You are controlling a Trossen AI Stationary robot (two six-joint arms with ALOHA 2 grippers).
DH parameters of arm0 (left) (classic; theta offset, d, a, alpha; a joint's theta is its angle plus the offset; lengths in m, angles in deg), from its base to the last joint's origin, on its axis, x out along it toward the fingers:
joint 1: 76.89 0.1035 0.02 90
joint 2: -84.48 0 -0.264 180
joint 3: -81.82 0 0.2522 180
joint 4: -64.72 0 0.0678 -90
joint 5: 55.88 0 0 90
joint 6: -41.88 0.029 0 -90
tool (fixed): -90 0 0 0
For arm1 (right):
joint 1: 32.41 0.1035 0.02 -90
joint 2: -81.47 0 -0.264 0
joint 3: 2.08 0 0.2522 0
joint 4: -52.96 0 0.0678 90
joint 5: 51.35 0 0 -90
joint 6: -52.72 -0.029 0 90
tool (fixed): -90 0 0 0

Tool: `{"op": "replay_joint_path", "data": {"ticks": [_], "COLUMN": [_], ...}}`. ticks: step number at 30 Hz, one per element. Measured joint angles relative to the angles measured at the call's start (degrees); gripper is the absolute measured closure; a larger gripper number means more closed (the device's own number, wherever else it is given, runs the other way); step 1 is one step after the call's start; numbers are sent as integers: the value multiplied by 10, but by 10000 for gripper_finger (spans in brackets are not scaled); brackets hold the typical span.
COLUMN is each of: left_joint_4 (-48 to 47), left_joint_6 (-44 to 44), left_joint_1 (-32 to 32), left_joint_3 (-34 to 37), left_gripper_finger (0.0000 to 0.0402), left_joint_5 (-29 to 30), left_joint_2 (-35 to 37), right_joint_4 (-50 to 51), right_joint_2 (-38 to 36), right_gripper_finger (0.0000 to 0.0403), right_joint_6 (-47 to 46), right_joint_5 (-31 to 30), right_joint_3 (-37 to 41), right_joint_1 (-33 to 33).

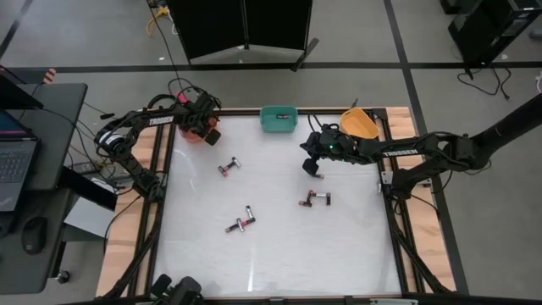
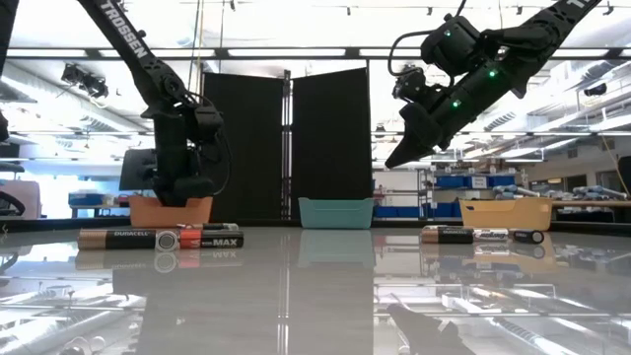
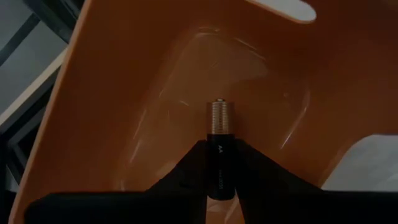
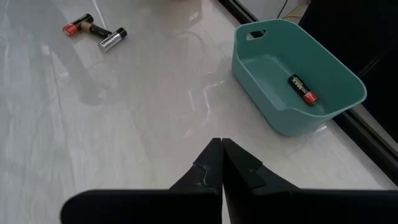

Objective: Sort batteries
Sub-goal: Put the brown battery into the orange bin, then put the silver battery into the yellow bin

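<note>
Batteries lie nearest on the worktop, in small clusters. Over the orange bin, the left pincer grips a black-and-copper battery between its fingers. Above the worktop near the teal bin, which holds one red-tipped battery, the right pincer hangs clenched, holding nothing.
</note>
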Motion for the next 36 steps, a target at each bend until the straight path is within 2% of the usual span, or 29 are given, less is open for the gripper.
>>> {"op": "replay_joint_path", "data": {"ticks": [8, 17, 28, 36], "left_joint_4": [3, 2, 26, 125], "left_joint_6": [11, 29, 25, 60], "left_joint_1": [0, -3, -43, -126], "left_joint_3": [0, 0, 2, 68], "left_gripper_finger": [293, 297, 346, 365], "left_joint_5": [26, 49, 63, 3], "left_joint_2": [0, 16, 155, 253], "right_joint_4": [0, -1, -1, 14], "right_joint_2": [0, 0, 0, 0], "right_gripper_finger": [394, 391, 389, 389], "right_joint_6": [0, -2, -10, -55], "right_joint_5": [0, 0, 0, -28], "right_joint_3": [0, 0, 0, 0], "right_joint_1": [0, 0, 0, 20]}}
